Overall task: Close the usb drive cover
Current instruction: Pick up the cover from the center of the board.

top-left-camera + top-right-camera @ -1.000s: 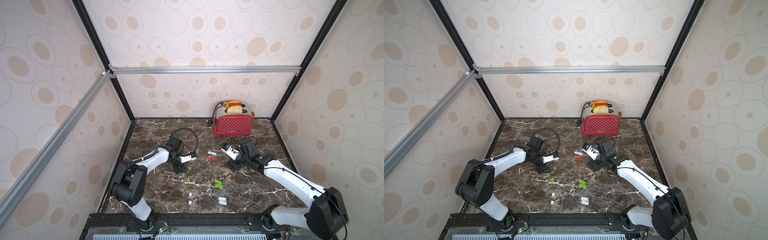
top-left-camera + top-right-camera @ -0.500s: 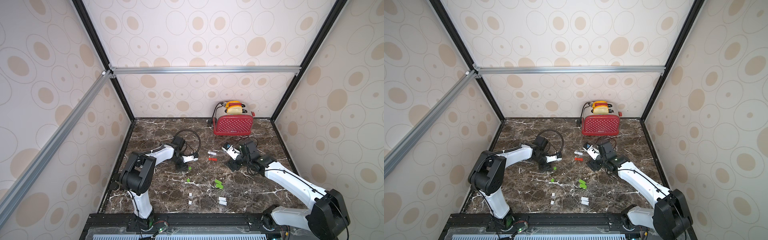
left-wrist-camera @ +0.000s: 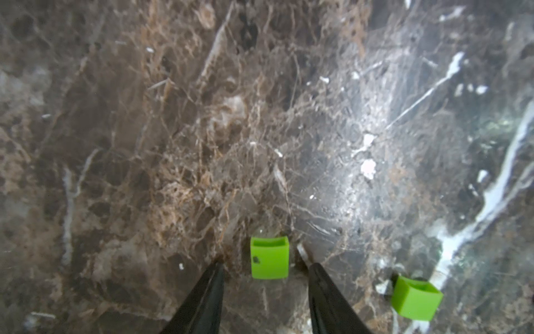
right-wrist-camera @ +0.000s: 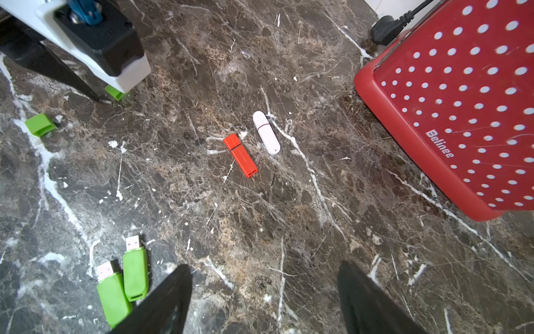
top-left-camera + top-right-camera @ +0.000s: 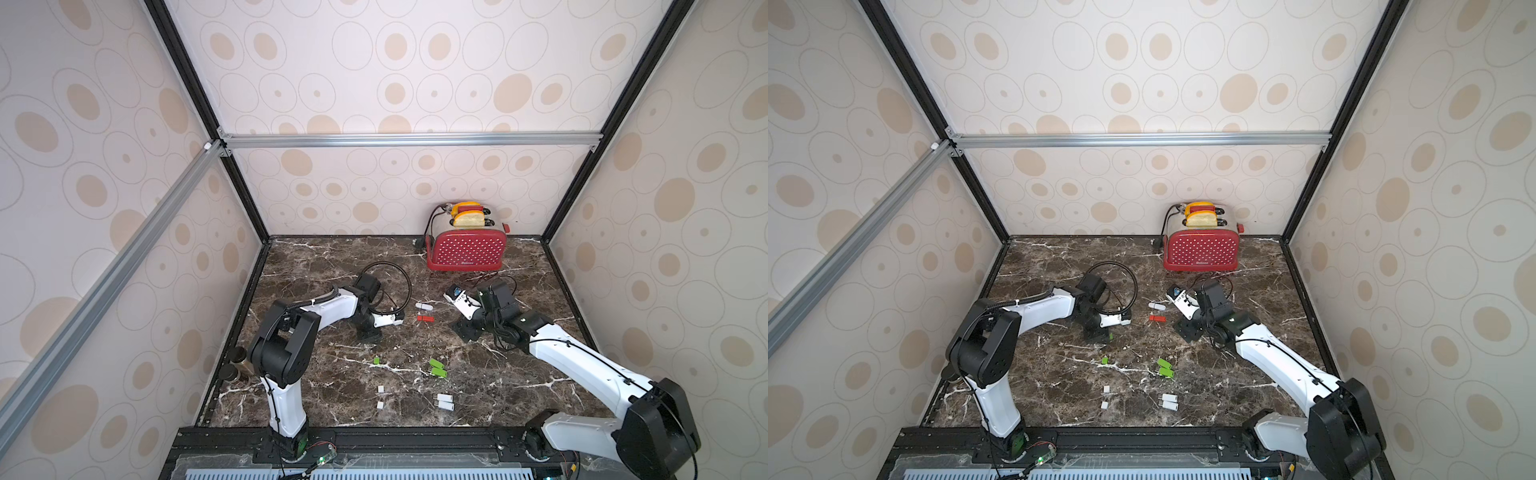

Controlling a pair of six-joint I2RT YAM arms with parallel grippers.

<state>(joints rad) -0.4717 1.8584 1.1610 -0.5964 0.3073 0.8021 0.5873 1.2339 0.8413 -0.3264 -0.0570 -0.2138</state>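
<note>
A green usb drive cover (image 3: pixel 269 257) lies on the marble between the fingers of my left gripper (image 3: pixel 266 267), open end facing away. The gripper is open, with a narrow gap on each side of the cover. A second green cover (image 3: pixel 416 297) lies just beside it, seen in both top views (image 5: pixel 376 360) (image 5: pixel 1104 360). Two uncapped green usb drives (image 4: pixel 135 271) (image 5: pixel 437 368) lie side by side, plugs bare, close to one finger of my right gripper (image 4: pixel 264 267). That gripper hovers open with nothing between its fingers.
A capped red drive (image 4: pixel 240 154) and a capped white drive (image 4: pixel 266 133) lie mid-table. White caps (image 5: pixel 380 389) and white drives (image 5: pixel 444 402) sit near the front. A red toaster (image 5: pixel 467 249) stands at the back, close to the right arm.
The left gripper's jaws have narrowed around the green cover, and the left arm's elbow has swung to the right. The right arm has hardly moved.
</note>
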